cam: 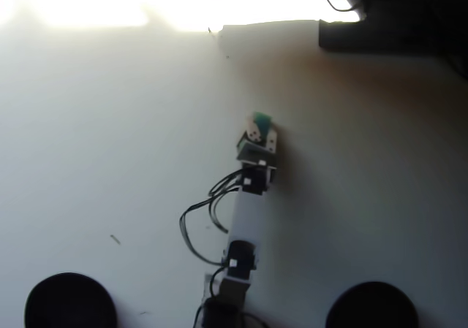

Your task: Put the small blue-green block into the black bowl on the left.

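Note:
In the overhead view a good part of the small blue-green block [261, 117] shows, near the middle of the white table. My gripper [257, 126] sits right over it, its jaws drawn in narrow around the block. The white arm [245, 218] reaches up from the bottom edge. The black bowl [69, 302] lies at the bottom left corner, far from the gripper and below it in the picture.
A look-alike black bowl [371, 306] sits at the bottom right. Black cables [197, 222] loop out to the left of the arm. Dark equipment [380, 14] lines the top right edge. Glare washes out the table's top left.

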